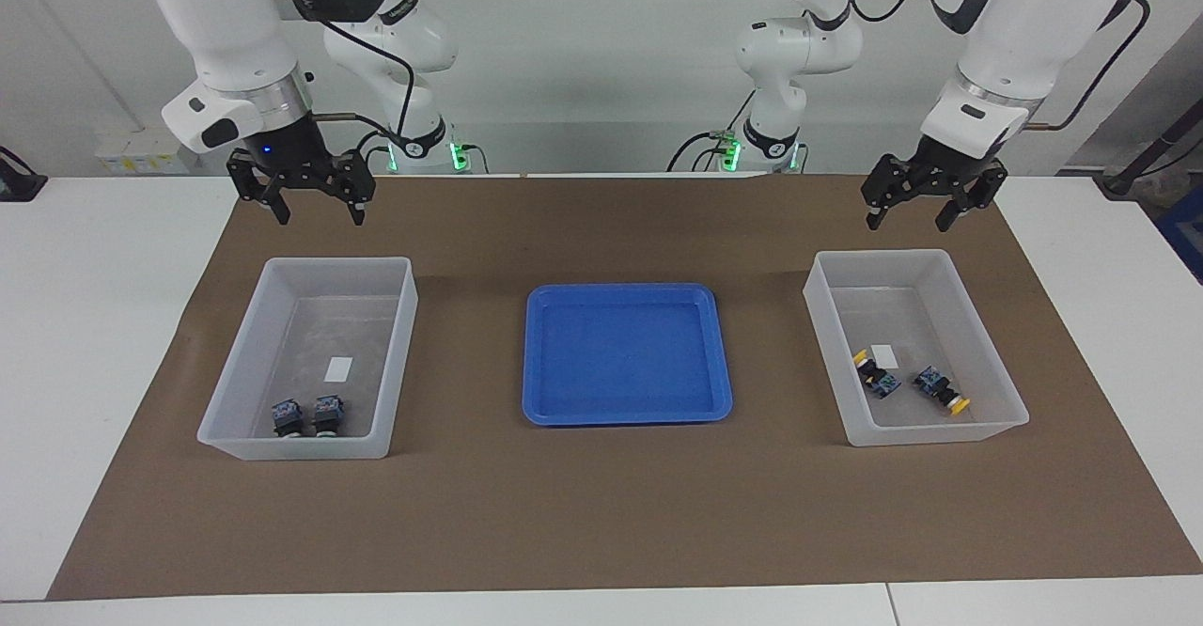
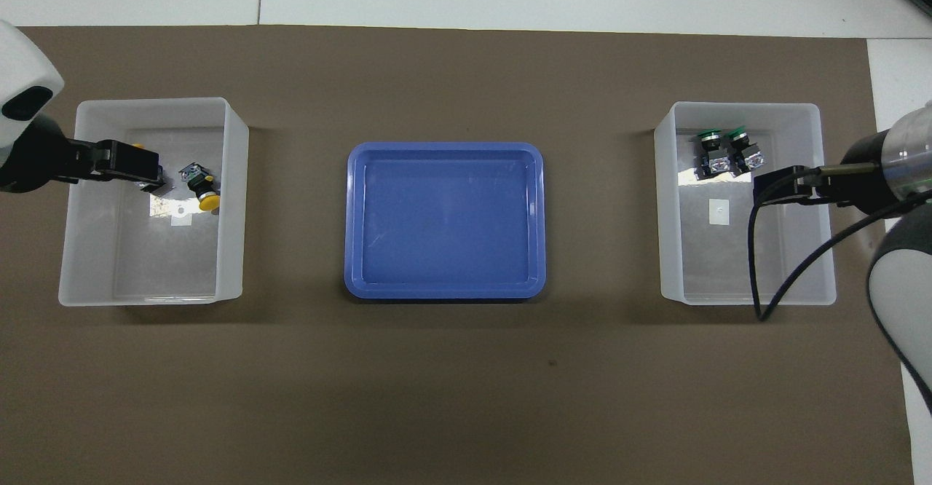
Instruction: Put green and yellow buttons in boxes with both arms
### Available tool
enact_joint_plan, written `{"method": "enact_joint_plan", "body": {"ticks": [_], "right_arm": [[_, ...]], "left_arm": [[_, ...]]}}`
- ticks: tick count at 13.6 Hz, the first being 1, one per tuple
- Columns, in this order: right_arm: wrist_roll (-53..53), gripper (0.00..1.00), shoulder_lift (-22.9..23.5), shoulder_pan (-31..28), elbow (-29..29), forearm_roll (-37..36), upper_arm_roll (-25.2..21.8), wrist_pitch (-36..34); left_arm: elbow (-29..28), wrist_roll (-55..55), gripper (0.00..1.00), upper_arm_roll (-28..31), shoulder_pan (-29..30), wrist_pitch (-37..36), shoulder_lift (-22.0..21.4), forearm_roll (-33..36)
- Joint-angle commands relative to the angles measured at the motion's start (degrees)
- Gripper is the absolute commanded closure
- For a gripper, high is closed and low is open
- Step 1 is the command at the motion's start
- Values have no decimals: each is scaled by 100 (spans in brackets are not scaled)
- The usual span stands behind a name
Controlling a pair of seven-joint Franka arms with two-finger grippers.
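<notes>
Two yellow buttons (image 1: 876, 374) (image 1: 943, 391) lie in the translucent box (image 1: 883, 254) at the left arm's end of the table. In the overhead view one (image 2: 200, 185) shows and the other is mostly covered by my left gripper (image 2: 138, 168). Two green buttons (image 1: 287, 416) (image 1: 328, 413) stand side by side in the box (image 1: 338, 261) at the right arm's end, with green caps in the overhead view (image 2: 710, 151) (image 2: 744, 148). My left gripper (image 1: 909, 222) is open and empty, raised over its box. My right gripper (image 1: 320, 215) is open and empty, raised over its box.
A shallow blue tray (image 1: 625, 414) lies empty on the brown mat (image 1: 601, 513) between the two boxes. A black cable (image 2: 757, 266) hangs from the right arm over its box. White table surface borders the mat.
</notes>
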Motion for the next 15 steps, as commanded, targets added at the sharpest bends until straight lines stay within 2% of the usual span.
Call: {"method": "enact_joint_plan", "body": {"ticks": [1, 15], "right_arm": [[104, 0, -33, 240, 61, 59, -347, -225], [43, 0, -33, 73, 61, 112, -356, -393]], "left_arm": [[-233, 41, 0, 10, 13, 33, -199, -88], [-250, -275, 0, 28, 145, -204, -234, -26]]}}
